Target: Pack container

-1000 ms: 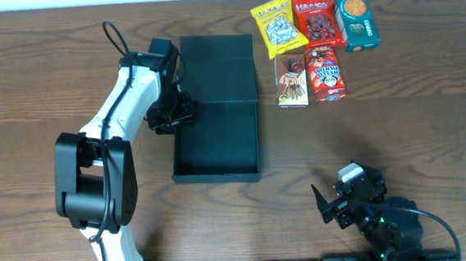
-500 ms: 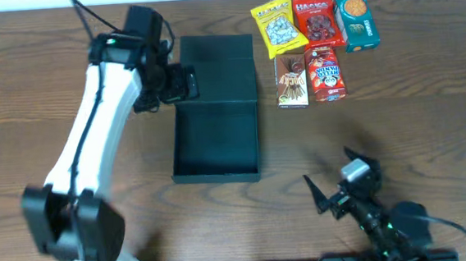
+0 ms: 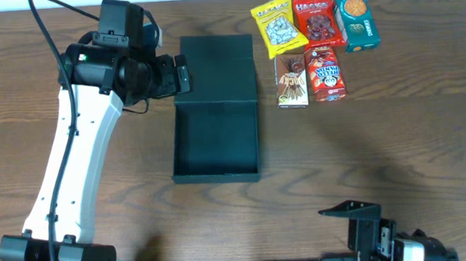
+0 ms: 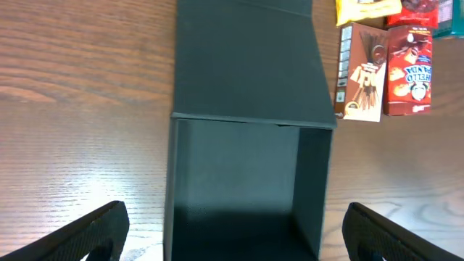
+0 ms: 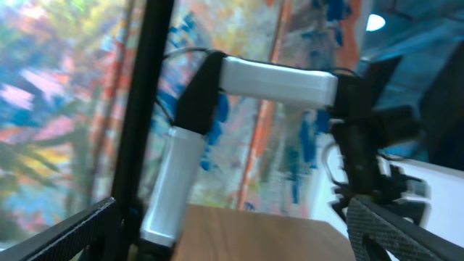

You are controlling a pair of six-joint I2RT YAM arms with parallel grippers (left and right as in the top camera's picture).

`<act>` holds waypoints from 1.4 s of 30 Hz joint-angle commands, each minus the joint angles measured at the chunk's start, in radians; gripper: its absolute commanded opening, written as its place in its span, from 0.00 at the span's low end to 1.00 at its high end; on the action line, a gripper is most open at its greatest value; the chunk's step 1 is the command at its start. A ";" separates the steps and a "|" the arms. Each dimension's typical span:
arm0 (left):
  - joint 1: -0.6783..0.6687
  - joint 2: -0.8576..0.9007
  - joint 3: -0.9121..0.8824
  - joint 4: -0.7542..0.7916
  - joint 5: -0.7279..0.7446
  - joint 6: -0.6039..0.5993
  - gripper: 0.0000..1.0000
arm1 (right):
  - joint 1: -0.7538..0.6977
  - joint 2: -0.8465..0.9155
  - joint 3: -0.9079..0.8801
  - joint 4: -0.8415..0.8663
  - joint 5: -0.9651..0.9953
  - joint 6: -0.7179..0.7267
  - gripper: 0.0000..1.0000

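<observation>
The container (image 3: 216,140) is a dark teal-black box standing open mid-table, its flap lid (image 3: 217,66) lying flat behind it. It looks empty. In the left wrist view the box's inside (image 4: 239,181) and lid (image 4: 246,58) fill the middle. My left gripper (image 3: 180,74) is open and empty, raised beside the lid's left edge; its fingers (image 4: 232,235) show spread wide on either side of the box. My right gripper (image 3: 350,213) is open and empty at the table's front edge, tipped up; its view (image 5: 232,232) is blurred.
Five snacks lie at the back right: a yellow packet (image 3: 279,26), a red packet (image 3: 317,20), a teal box (image 3: 356,21), a brown stick-biscuit box (image 3: 290,79) and a red biscuit box (image 3: 325,72). The brown box (image 4: 360,72) and the red box (image 4: 408,72) also show in the left wrist view.
My left arm has lifted from the box's left wall and swung back and left, beside the lid. My right arm has drawn back to the front edge and tilted upward.
</observation>
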 commanded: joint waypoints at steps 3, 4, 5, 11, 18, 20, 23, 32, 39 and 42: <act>0.004 -0.001 0.011 0.008 0.035 0.006 0.96 | -0.031 0.006 0.005 -0.206 0.214 0.138 0.99; 0.004 -0.001 0.011 0.008 0.035 0.006 0.95 | -0.043 0.016 0.011 -0.304 0.239 0.127 0.99; 0.004 -0.001 0.011 0.008 0.034 0.006 0.95 | -0.058 0.034 0.020 -0.388 0.245 0.099 0.99; 0.004 -0.001 0.011 0.005 0.025 0.006 0.96 | -0.199 0.333 0.214 -0.660 0.176 -0.109 0.99; 0.004 -0.001 0.011 0.004 0.023 0.006 0.95 | -0.348 0.768 0.547 -0.972 0.135 -0.444 0.99; 0.004 -0.001 0.011 0.005 0.023 0.007 0.95 | -0.360 0.895 0.649 -1.032 0.155 -0.544 0.99; 0.004 -0.001 0.011 0.005 0.022 0.007 0.95 | -0.360 1.077 0.806 -1.146 0.284 -0.655 0.99; 0.004 -0.001 0.011 0.014 -0.054 0.006 0.95 | -0.349 1.573 1.318 -1.440 0.838 -0.786 0.99; 0.004 -0.001 0.011 0.052 -0.082 0.006 0.95 | -0.342 1.912 1.690 -1.511 1.008 -0.813 0.99; 0.004 -0.001 0.011 0.072 -0.082 0.006 0.95 | -0.342 2.043 1.828 -1.519 1.019 -0.813 0.99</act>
